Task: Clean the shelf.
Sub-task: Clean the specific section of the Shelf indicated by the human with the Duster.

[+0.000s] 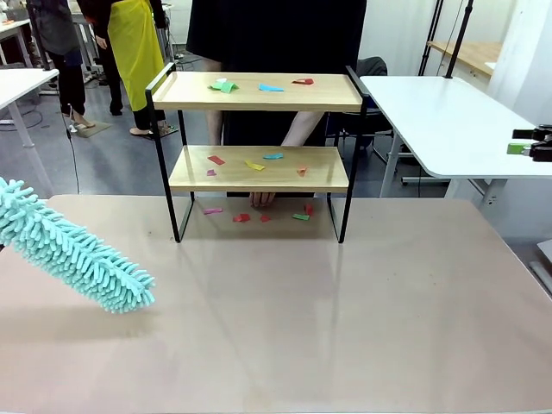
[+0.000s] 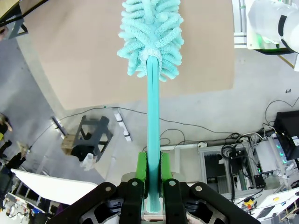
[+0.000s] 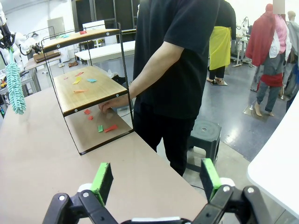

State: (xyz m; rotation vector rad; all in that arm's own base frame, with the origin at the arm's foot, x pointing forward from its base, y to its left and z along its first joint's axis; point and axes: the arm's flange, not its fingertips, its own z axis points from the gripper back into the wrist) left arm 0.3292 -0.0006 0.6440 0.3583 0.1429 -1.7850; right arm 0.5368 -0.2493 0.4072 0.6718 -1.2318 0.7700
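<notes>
The shelf [image 1: 259, 103] stands at the table's far middle, with coloured paper scraps [image 1: 256, 163] on both boards and more on the table beneath. From the left edge a teal fluffy duster [image 1: 78, 254] hangs tilted over the table. My left gripper [image 2: 153, 161] is shut on its handle, and the duster head [image 2: 150, 32] points away. My right gripper [image 3: 156, 179] is open and holds nothing, well to the side of the shelf [image 3: 107, 88]; it sits at the far right edge [image 1: 530, 148]. A person's hand [image 1: 263, 198] rests on the table under the lower board.
The person stands right behind the shelf at the far edge. A white table [image 1: 448, 121] sits at the right, and a dark stool [image 3: 203, 135] is on the floor beside the person. The brown tabletop [image 1: 345, 328] in front of the shelf is bare.
</notes>
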